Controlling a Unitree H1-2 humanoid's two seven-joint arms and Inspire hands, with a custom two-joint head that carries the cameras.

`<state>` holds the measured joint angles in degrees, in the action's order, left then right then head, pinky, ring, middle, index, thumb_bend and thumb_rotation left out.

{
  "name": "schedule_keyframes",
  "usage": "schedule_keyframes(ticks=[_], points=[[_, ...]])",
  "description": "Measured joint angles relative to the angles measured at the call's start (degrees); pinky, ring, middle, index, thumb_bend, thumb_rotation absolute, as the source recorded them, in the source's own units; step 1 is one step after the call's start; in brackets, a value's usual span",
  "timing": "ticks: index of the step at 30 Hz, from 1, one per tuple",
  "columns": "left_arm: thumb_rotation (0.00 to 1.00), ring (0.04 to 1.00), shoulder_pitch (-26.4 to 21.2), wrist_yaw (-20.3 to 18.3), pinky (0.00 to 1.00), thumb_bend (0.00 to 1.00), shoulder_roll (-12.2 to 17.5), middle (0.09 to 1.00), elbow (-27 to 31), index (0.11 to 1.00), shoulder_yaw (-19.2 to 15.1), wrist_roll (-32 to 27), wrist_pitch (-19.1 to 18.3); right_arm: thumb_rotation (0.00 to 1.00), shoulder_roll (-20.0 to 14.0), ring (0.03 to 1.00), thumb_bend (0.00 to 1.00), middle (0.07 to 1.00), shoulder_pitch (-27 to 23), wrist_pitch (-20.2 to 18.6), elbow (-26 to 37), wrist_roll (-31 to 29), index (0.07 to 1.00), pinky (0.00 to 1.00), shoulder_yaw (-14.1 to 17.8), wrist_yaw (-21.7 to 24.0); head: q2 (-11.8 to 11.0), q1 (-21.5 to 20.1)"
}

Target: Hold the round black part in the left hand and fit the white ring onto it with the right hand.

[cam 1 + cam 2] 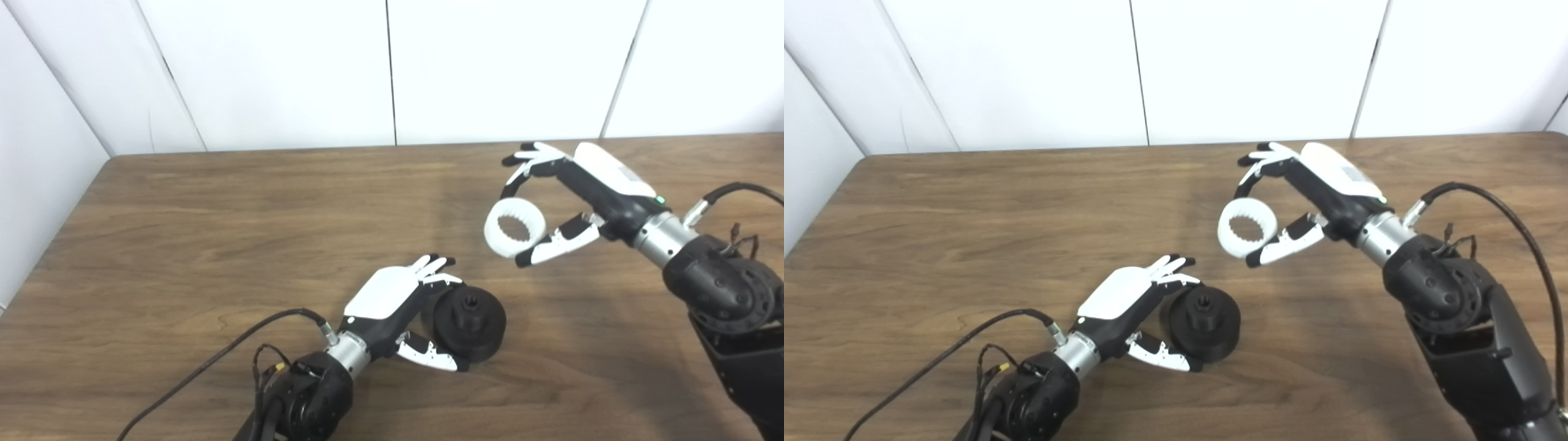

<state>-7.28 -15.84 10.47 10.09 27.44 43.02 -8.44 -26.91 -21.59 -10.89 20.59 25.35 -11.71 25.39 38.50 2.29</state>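
Left eye view: we grip the round black part on the bench with left hand fingers, and right hand fingers pinch the white ring above-right of it; fitting remains.

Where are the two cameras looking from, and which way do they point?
Left eye view: sits on the robot's head, looks down and forward at the wooden table; shows both arms, the left hand on the round black part, and the right hand holding the white ring.
Right eye view: sits beside it, a little to the right, and faces the same way; more of the right arm shows.
Both share the table, both hands, both parts and the white wall panels behind.
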Motion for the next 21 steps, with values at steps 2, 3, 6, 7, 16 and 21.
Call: schedule_keyframes(ticks=[2, 3, 6, 7, 16, 21], points=[[0.36, 1.0, 0.0, 0.0, 0.91, 0.96, 0.0, 0.975, 0.0, 0.773, 0.0, 0.0, 0.0, 0.18, 0.0, 0.955, 0.82, 0.854, 0.1, -0.4, 1.1, 0.1, 0.574, 0.83, 0.0, 0.8, 0.0, -0.1], [0.36, 1.0, 0.0, 0.0, 0.91, 0.96, 0.0, 0.975, 0.0, 0.773, 0.0, 0.0, 0.0, 0.18, 0.0, 0.955, 0.82, 0.854, 0.1, -0.5, 1.6, 0.0, 0.573, 0.82, -0.2, 1.2, 0.0, -0.1], [0.36, 1.0, 0.0, 0.0, 0.91, 0.96, 0.0, 0.972, 0.0, 0.77, 0.0, 0.0, 0.0, 0.19, 0.1, 0.958, 0.82, 0.857, 0.3, -1.7, 2.8, 0.0, 0.571, 0.82, -0.3, 2.4, 0.1, -0.2], [0.36, 1.0, 0.0, 0.0, 0.91, 0.96, 0.0, 0.971, 0.0, 0.769, -0.1, 0.0, 0.0, 0.19, 0.1, 0.959, 0.82, 0.859, 0.5, -1.9, 3.4, 0.0, 0.571, 0.82, -0.3, 2.8, 0.1, -0.2], [0.36, 1.0, 0.0, 0.0, 0.91, 0.95, 0.0, 0.971, 0.0, 0.769, -0.1, -0.1, 0.0, 0.21, 0.4, 0.959, 0.82, 0.865, 1.5, -3.2, 6.7, -0.2, 0.582, 0.81, -1.0, 5.1, 0.3, -0.2], [0.36, 1.0, -0.1, 0.0, 0.9, 0.95, 0.0, 0.972, 0.0, 0.772, -0.1, 0.0, 0.0, 0.21, 0.5, 0.958, 0.83, 0.864, 2.3, -3.3, 7.3, 0.0, 0.581, 0.82, -2.0, 5.5, 0.4, 0.0]])
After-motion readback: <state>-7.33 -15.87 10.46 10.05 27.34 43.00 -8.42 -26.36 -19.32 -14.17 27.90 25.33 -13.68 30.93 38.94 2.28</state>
